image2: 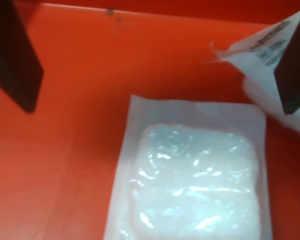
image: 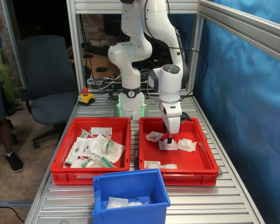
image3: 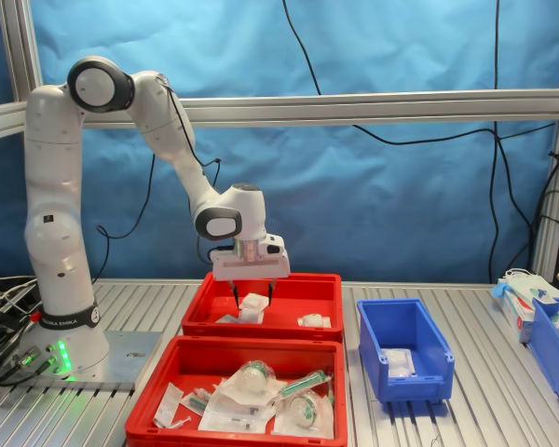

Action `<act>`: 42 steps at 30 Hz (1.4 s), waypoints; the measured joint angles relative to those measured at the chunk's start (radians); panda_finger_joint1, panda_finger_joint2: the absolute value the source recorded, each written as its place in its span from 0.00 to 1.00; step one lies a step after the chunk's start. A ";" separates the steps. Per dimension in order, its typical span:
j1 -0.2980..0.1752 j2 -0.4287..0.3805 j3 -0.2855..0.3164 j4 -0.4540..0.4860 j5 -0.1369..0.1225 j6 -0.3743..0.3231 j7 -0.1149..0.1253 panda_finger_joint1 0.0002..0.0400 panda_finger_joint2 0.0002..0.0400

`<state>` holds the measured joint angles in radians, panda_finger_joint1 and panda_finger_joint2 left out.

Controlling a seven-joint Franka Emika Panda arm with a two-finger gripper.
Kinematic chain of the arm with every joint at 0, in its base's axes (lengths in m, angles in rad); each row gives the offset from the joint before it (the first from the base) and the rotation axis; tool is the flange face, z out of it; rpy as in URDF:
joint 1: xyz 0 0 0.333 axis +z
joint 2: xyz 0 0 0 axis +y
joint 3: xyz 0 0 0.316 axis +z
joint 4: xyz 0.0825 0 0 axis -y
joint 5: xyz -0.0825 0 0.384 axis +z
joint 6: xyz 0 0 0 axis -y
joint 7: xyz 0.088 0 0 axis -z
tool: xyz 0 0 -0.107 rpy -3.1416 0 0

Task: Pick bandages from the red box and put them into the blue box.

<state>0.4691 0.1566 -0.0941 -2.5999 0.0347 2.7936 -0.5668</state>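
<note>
Blue curtain backs the slatted table (image3: pixel 503 410). Lower centre of the first exterior view, the gripper (image: pixel 170 141) — fingers spread apart (nothing between them) — sits over a bandage (image2: pixel 195 185) in the red tray (image: pixel 203 168); the blue box (image: pixel 130 186) holds others.

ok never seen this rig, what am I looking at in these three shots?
One white robot arm on a slatted metal table. Two cameras stand off the arm on different sides; the third sits on the wrist, looking down between the fingers.

The end effector is open and lowered into a red tray over a bandage, a white pad in a clear pouch; nothing is gripped. A few more bandages lie around it.

The other red tray holds mixed packaged medical items. The blue box already holds a few pouches. A second blue bin sits at the second exterior view's right edge.
</note>
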 joint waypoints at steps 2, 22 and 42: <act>0.000 0.006 0.000 0.000 0.000 0.014 0.000 1.00 1.00; 0.000 0.046 0.000 0.000 0.000 0.063 0.000 1.00 1.00; 0.000 0.116 -0.008 0.063 0.000 0.066 0.000 1.00 1.00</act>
<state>0.4694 0.2722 -0.1026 -2.5367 0.0347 2.8600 -0.5668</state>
